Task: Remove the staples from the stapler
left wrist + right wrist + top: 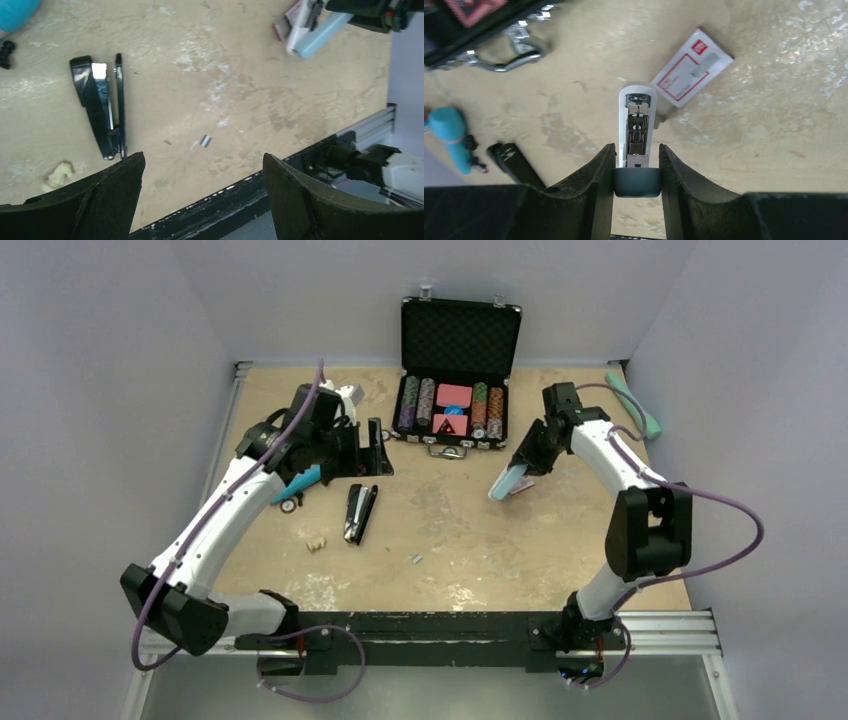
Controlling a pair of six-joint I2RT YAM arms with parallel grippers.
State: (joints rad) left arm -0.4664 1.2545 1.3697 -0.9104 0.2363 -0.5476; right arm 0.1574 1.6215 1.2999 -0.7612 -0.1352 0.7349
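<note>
Three views, taken in turn.

Top view: at centre right the right gripper (528, 458) is clamped on the pale stapler (510, 483), which is held clear of the table (580, 540). At upper left the left gripper (372, 452) is spread and carries nothing. The staples (415, 559), a short grey strip, lie loose at lower centre, well apart from the pale stapler and from the black stapler (360, 512). At least one strip therefore appears to be out already. The surface is a scuffed, pale-brown board enclosed by plain grey walls (120, 340), with an open chip case (460, 380) at the far edge.

Left wrist view: the wide-set fingers (100, 200) frame the strip at lower centre. The black stapler lies splayed open at left, and a cream lump (57, 175) sits at lower left.

Right wrist view: the fingers (594, 195) pinch the pale stapler's grey rear end, and its magazine faces the camera. Whether any staples remain inside cannot be told, so checking the channel seems to be what is left. A staple box (691, 67) lies at upper right on the worn board.
</note>
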